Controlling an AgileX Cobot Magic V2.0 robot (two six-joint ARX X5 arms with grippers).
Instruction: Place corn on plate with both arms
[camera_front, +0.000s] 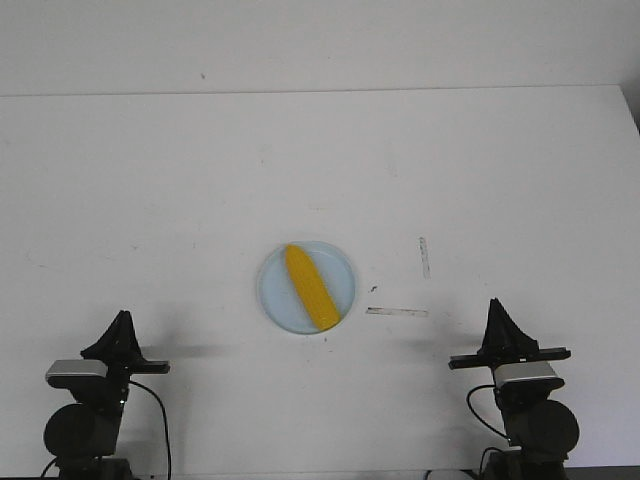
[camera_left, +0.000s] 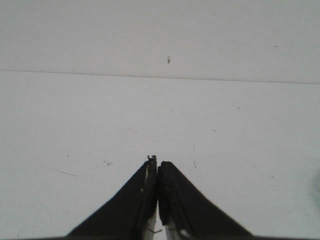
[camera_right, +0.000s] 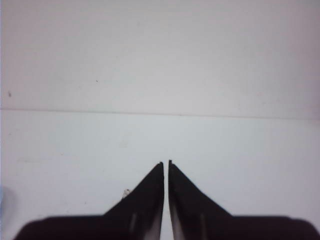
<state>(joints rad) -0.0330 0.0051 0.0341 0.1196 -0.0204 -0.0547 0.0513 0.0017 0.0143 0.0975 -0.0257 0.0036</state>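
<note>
Both arm bases (camera_front: 85, 440) are cut off at the front view's bottom edge. In each wrist view the fingers (camera_left: 172, 200) run out of the picture, and a pale blur (camera_right: 4, 200) at one edge is unidentifiable.

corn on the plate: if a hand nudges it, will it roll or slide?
The corn looks round and tapered, so a sideways push would probably roll it in a curve. Its surface looks smooth, so it may slide on the plate. The plate's low rim probably would not stop it.
</note>
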